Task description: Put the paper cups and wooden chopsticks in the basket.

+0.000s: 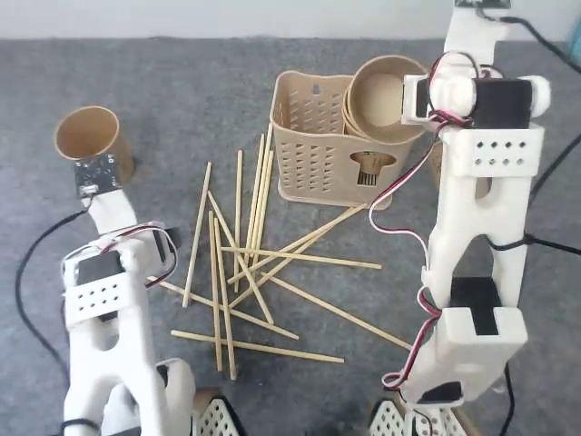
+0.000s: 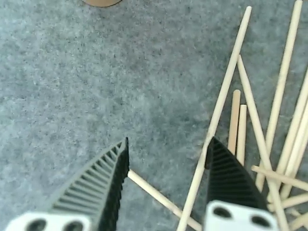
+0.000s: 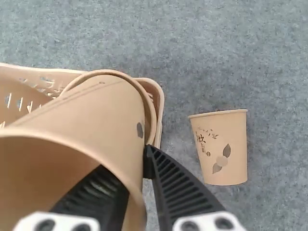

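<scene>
Left hand [image 2: 168, 144]: over the middle left of the worktop [image 1: 182, 82], jaws spread wide and gripping nothing. One chopstick lies on the grey surface across the gap beneath them.

Wooden chopsticks [image 1: 245, 268]: a loose, crossed scatter on the middle of the worktop, all outside the basket. The farthest ends lie just beside its near wall.

Basket [image 1: 313, 136]: upright, toward the far edge, right of centre.

Right hand [image 3: 132, 168]: closed on the wall of a paper cup [image 3: 86, 130], one finger inside the rim and one outside. This cup sits tilted in the basket's right end, and a second rim shows close around it.

Second cup [image 3: 221, 144]: on the worktop just beside the basket, toward the right edge.

Third cup [image 1: 88, 136]: upright, toward the far left corner, well apart from the basket
</scene>
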Controlling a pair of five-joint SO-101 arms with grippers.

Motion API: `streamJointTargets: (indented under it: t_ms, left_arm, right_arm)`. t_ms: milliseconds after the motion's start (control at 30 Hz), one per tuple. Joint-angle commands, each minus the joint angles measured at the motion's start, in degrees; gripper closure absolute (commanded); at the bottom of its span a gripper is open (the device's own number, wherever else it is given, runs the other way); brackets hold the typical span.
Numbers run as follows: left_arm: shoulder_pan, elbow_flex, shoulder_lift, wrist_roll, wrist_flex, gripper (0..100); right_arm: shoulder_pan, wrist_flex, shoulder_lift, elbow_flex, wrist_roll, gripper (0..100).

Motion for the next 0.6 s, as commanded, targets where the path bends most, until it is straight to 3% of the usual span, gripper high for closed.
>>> streamJointTargets:
  t_ms: [0,100,333,567]
  left_arm:
    - [0.44,-0.13,-1.85,-0.26,-1.67,75]
    - [0.44,-0.13,-1.85,-0.26,-1.85,75]
    - [0.26,2.07,-2.11,-0.44,-5.45,75]
    - [0.09,1.71,-2.20,-0.26,-5.54,75]
  right_arm:
    - [0.40,2.15,-1.19,-0.26,-0.70,87.6]
    - [0.40,2.15,-2.42,-0.44,-0.70,79.6]
    - [0.48,2.33,-15.96,2.55,-0.62,79.4]
    - [0.57,2.24,-37.67,26.73,-0.26,79.4]
